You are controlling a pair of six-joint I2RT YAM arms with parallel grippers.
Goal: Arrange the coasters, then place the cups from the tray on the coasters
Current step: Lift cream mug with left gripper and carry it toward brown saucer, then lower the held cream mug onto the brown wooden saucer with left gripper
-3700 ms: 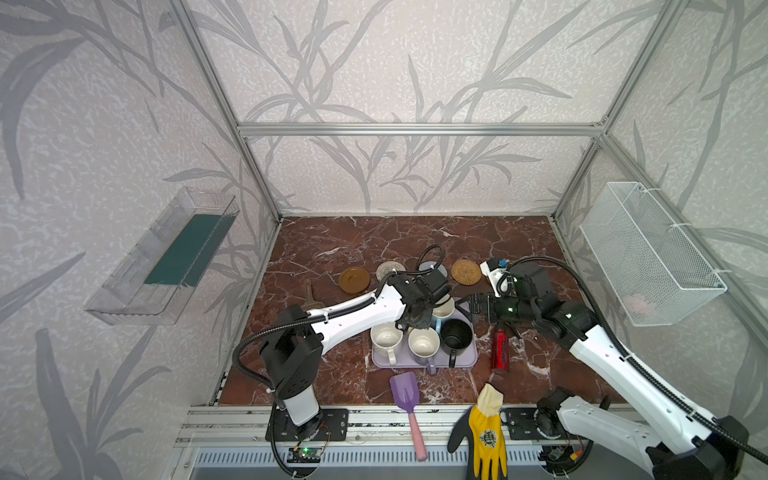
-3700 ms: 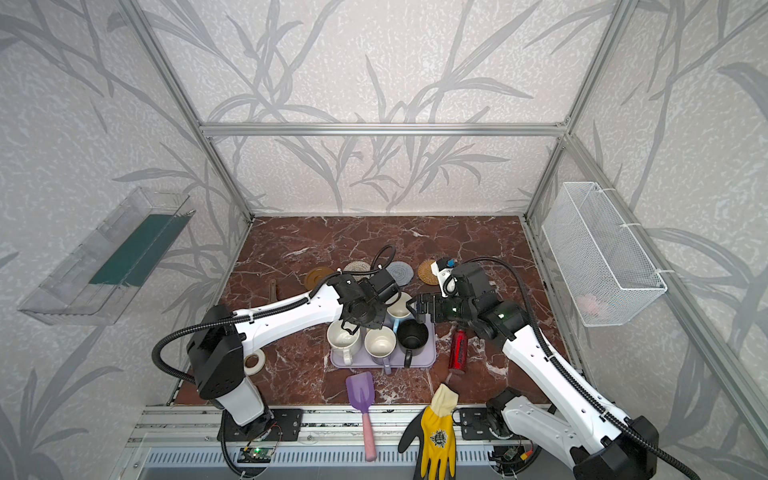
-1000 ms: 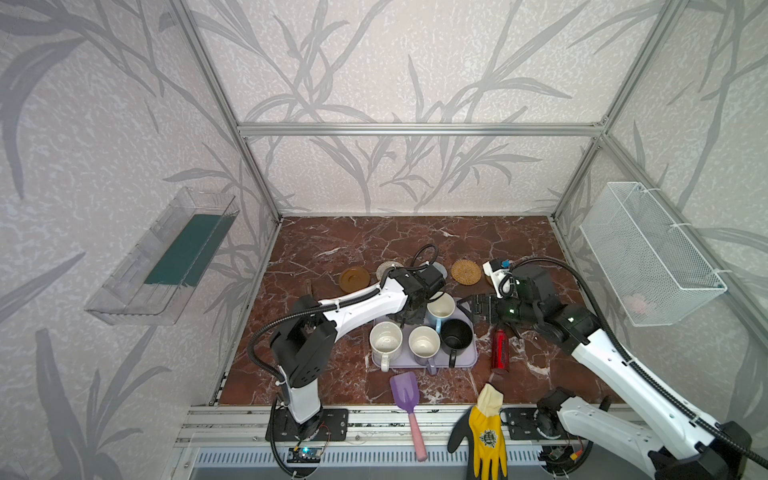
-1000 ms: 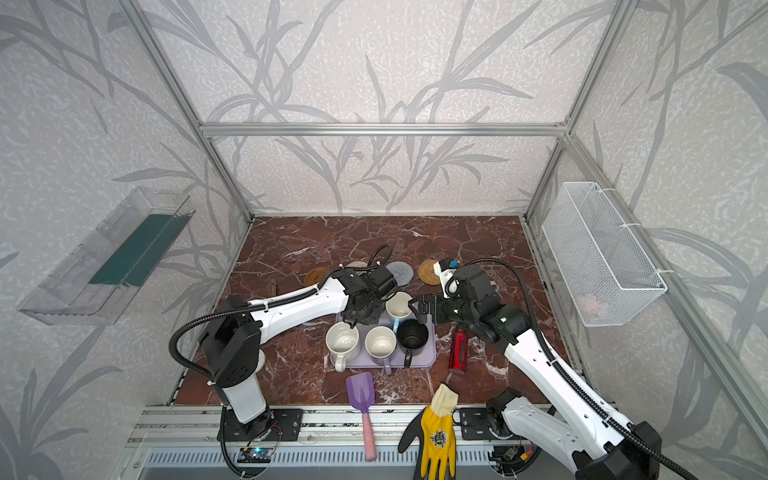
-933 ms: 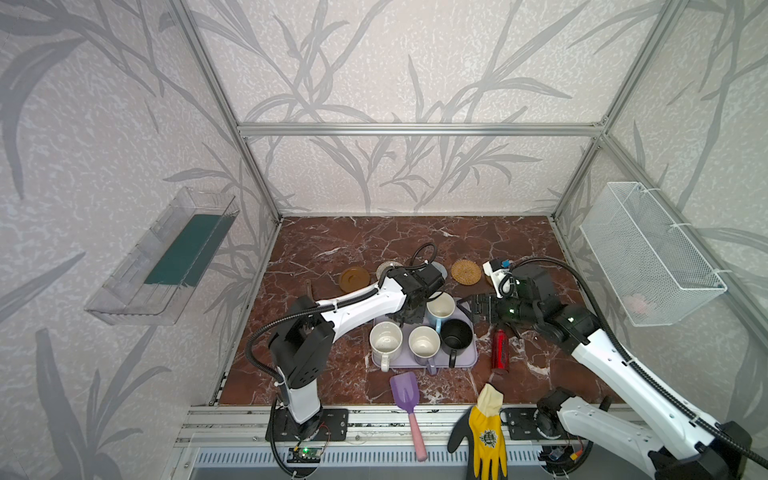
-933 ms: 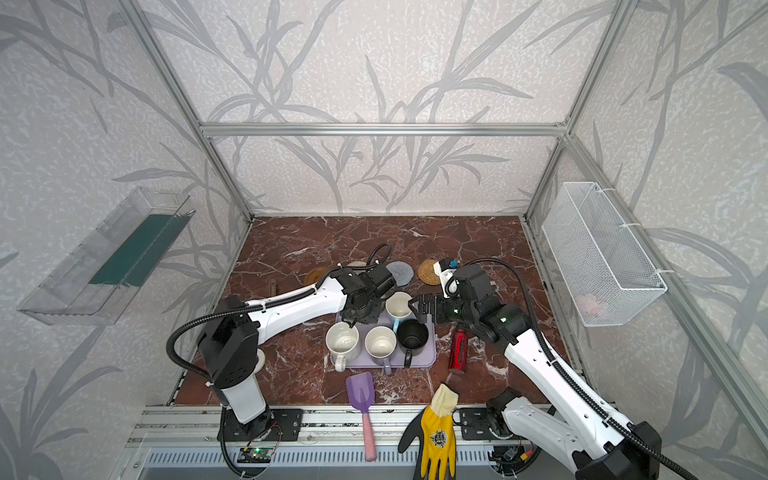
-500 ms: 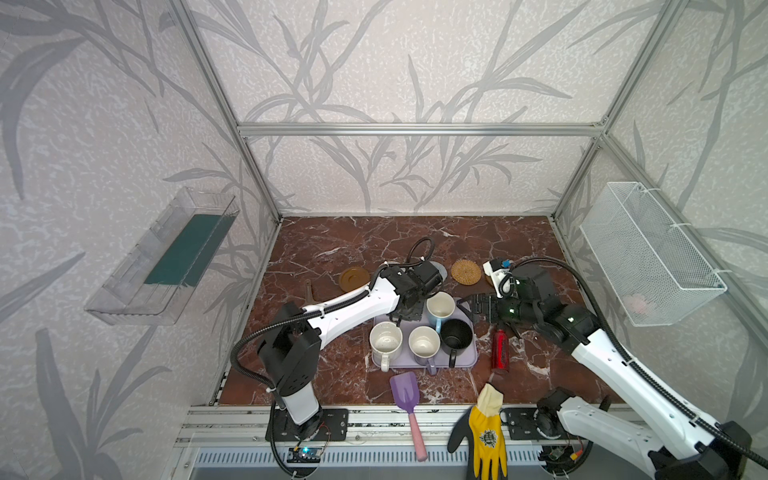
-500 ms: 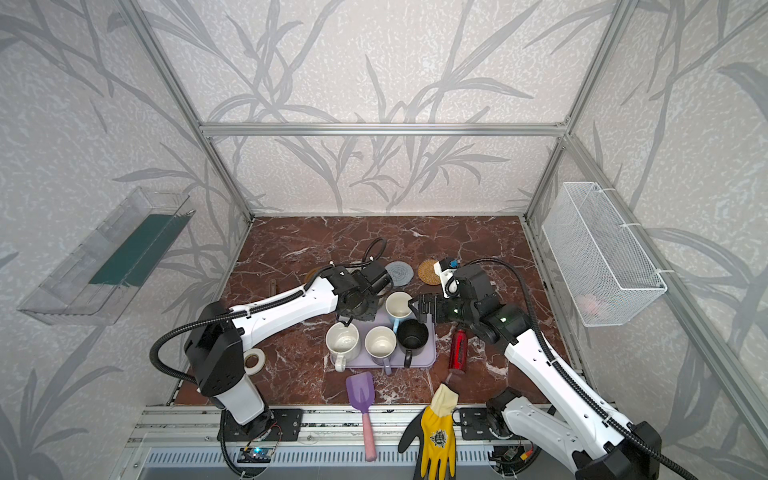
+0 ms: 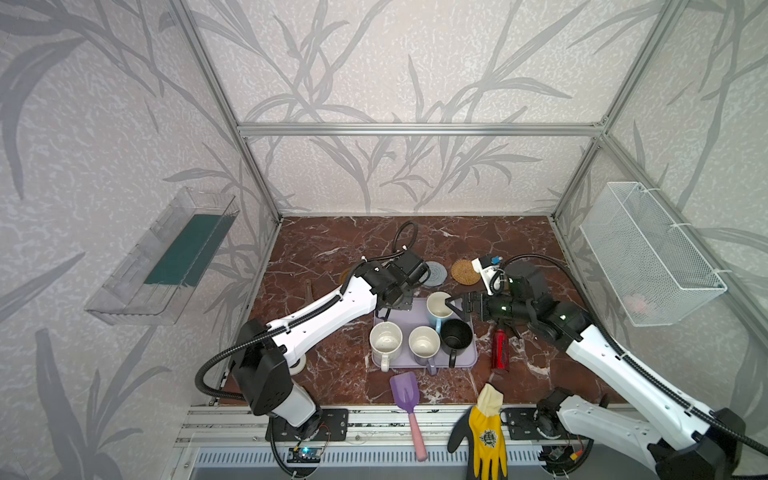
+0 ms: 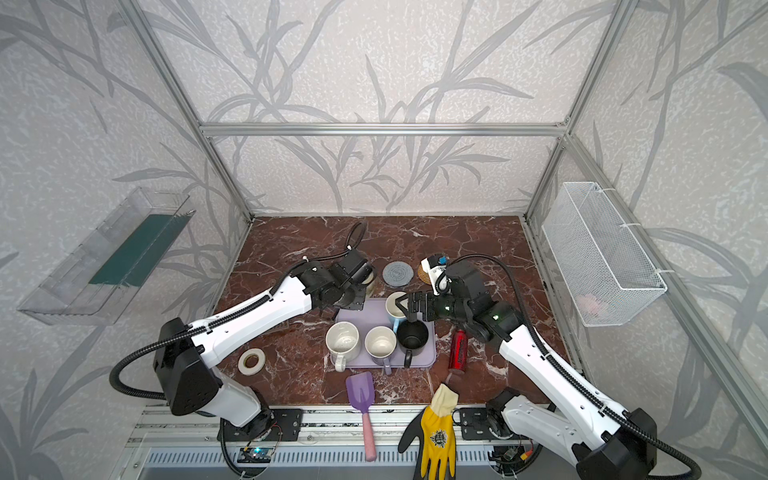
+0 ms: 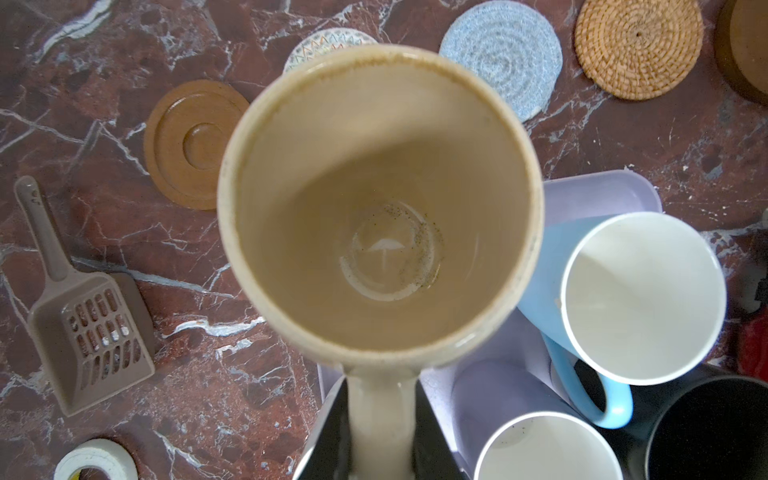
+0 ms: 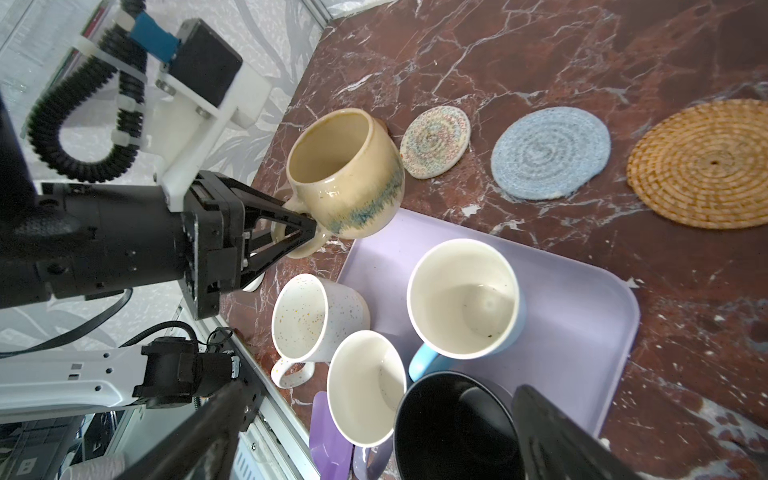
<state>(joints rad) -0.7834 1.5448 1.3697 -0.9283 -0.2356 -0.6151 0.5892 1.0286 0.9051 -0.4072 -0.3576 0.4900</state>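
Beige-yellow mug: the beige-yellow mug hangs mouth up over the worktop, just off the back left corner of the lavender tray.
Left pincer: the left pincer is pinching the mug's handle.
Changed: a few seconds ago this pincer stood over the middle of the tray among the mugs. It has since carried the mug back and to the left, and the tray's back left part now lies bare.
Unchanged: the right pincer stays spread wide above the tray's right side. The light blue mug, speckled white mug, lavender mug and black mug sit on the tray as before.
Coasters: they lie in a row on the worktop behind the tray's back edge. They are an amber-brown coaster, a woven beige-white coaster, a grey-blue coaster and a rattan coaster.
Hidden: in both top views the left wrist covers nearly all of the held mug and the beige-white coaster.
Cut off: the second amber-brown coaster runs off the edge of the left wrist view.
Unclear: I cannot tell how high the mug's base is above the worktop.
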